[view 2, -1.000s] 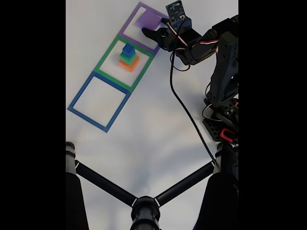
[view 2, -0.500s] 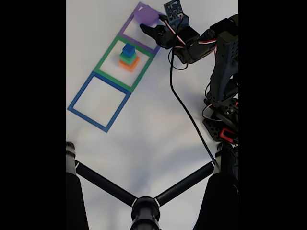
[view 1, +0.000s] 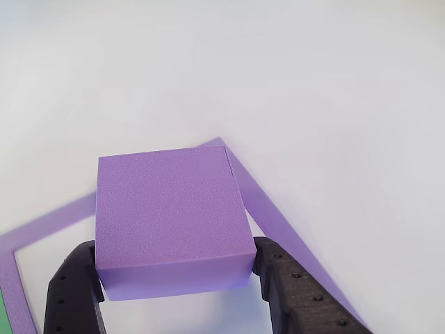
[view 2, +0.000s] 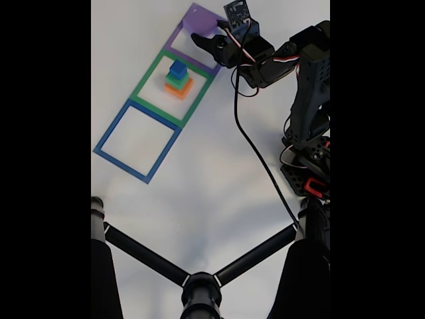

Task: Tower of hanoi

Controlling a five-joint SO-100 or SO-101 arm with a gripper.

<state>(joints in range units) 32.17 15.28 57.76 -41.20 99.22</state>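
The purple block (view 1: pixel 170 216) sits between my gripper's (view 1: pixel 177 278) two black fingers (view 1: pixel 69 292), which are shut on its sides. It hangs over the far corner of the purple square frame (view 1: pixel 274 216). In the fixed view the purple block (view 2: pixel 199 22) and gripper (view 2: pixel 209 32) are at the top, above the purple frame (view 2: pixel 175 33). A stack (view 2: pixel 178 80) with orange at the bottom, green in the middle and blue on top stands inside the green frame (view 2: pixel 149 76). The blue frame (view 2: pixel 109 136) holds nothing.
The three frames lie in a diagonal row on a white table. My arm and its base (view 2: pixel 309 166) stand at the right, with a black cable (view 2: pixel 255 153) trailing across the table. A black stand with spread legs (view 2: pixel 199 286) fills the bottom of the fixed view.
The gripper, shut on the purple block, has moved toward the top of the fixed view, carrying the block toward the far corner of the purple frame.
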